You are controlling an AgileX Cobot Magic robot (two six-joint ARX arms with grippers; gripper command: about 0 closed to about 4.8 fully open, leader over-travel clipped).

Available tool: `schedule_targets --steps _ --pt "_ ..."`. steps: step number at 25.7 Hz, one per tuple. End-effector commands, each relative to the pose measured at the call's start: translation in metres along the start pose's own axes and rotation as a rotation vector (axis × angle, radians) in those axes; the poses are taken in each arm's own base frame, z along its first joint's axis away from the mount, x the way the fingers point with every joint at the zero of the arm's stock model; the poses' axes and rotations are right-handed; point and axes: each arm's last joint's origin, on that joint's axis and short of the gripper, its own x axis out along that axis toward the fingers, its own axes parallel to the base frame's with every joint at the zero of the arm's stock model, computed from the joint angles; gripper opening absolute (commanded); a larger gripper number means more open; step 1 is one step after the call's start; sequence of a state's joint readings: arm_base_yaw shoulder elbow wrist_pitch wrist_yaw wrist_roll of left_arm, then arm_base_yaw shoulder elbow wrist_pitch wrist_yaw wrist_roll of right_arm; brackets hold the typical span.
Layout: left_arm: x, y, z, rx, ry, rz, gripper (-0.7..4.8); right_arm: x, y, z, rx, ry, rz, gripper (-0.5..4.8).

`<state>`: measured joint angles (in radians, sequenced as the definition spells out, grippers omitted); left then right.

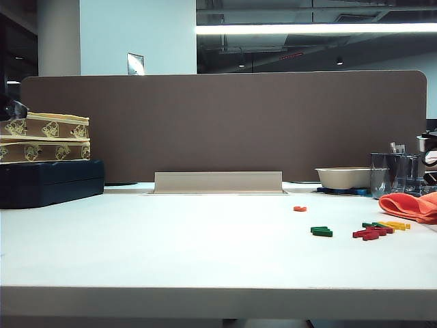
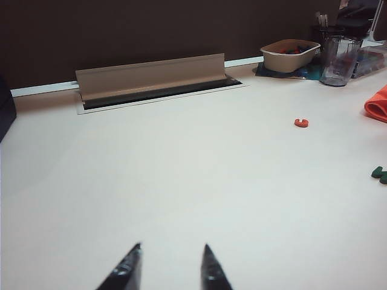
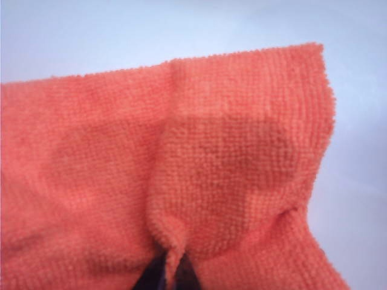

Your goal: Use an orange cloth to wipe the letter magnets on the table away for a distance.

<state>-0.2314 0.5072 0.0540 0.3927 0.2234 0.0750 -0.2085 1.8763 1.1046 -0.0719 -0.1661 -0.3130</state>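
Cloth pinched, magnets just beside it on the table.

Exterior view: letter magnets lie near the front right; orange cloth just behind them, bowl beyond.
Left wrist view: left gripper spread, over bare surface.
Right wrist view: right gripper clamps a fold of soft, light, pliable cloth; grip bunched fabric.

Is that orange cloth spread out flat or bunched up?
Bunched. The orange cloth puckers into a fold where the right gripper pinches it shut; at the table's right edge it lies in rounded folds.
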Motion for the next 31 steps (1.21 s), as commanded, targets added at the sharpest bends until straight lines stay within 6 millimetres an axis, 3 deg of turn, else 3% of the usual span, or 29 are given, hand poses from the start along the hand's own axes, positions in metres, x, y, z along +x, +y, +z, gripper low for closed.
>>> schedule_targets --steps 1,7,9,12,16,20,22,25,31 --pt "0.0 0.0 0.003 0.008 -0.017 0.003 1.19 -0.017 0.013 0.019 -0.036 -0.101 0.028 -0.01" --pt "0.0 0.0 0.003 0.008 -0.018 0.003 1.19 -0.071 0.024 0.049 -0.001 -0.289 0.099 -0.01" --pt "0.0 0.0 0.003 0.008 -0.018 0.003 1.19 -0.093 0.037 0.057 -0.01 -0.334 0.165 -0.02" --pt "0.0 0.0 0.003 0.008 -0.018 0.003 1.19 -0.123 0.073 0.067 -0.083 -0.367 0.243 -0.01" --pt "0.0 0.0 0.003 0.009 -0.022 0.003 1.19 -0.144 0.131 0.066 -0.19 -0.331 0.388 -0.01" --pt "0.0 0.0 0.003 0.009 -0.023 0.002 1.19 -0.147 0.171 0.058 -0.285 -0.267 0.486 -0.01" --pt "0.0 0.0 0.004 0.01 -0.029 0.001 1.19 -0.146 0.201 0.049 -0.383 -0.243 0.492 -0.02" --pt "0.0 0.0 0.004 0.011 -0.033 0.001 1.19 -0.134 0.223 0.041 -0.43 -0.187 0.525 -0.01" --pt "0.0 0.0 0.004 0.011 -0.033 0.001 1.19 -0.093 0.238 0.024 -0.454 -0.046 0.535 -0.02"
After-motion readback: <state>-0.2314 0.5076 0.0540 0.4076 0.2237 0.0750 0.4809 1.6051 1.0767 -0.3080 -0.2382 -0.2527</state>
